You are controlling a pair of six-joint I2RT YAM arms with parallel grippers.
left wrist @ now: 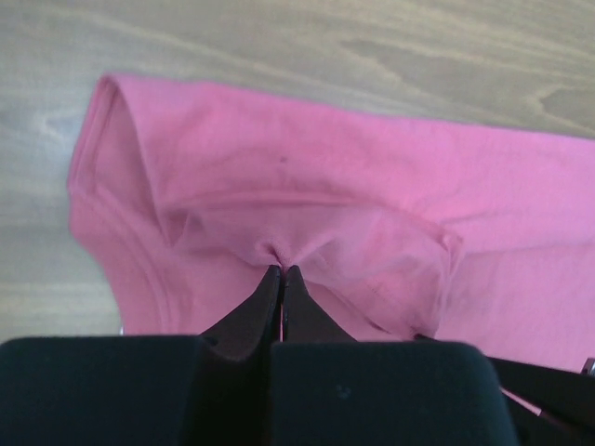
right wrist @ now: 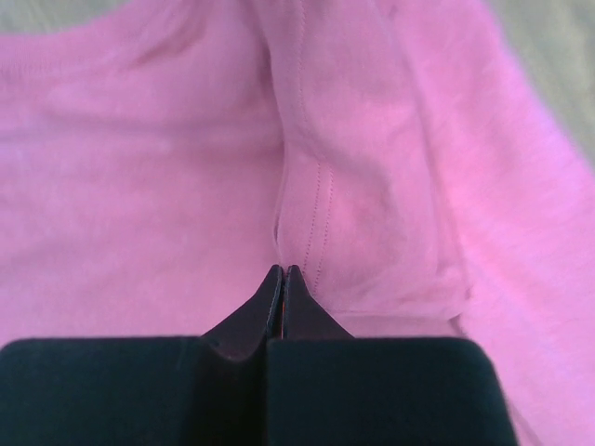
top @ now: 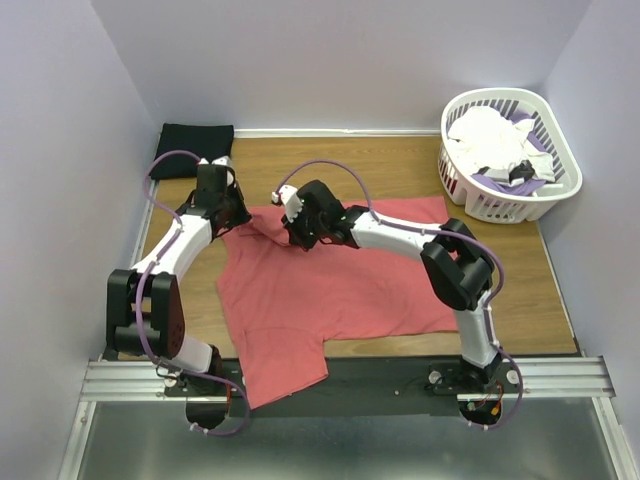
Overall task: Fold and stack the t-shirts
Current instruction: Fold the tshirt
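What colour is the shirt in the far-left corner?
The shirt is black; top view shows it best.

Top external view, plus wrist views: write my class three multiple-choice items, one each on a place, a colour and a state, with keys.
1. On which part of the table does the black t-shirt lie? A near right corner; B far left corner; C centre.
2. What colour is the basket? A blue; B green; C white.
3. How is the left gripper? A shut on the coral-red t-shirt; B wide open; C shut on the basket.
Key: B, it sits by the back wall, left; C, its slatted walls are white; A, cloth puckers at its closed tips.
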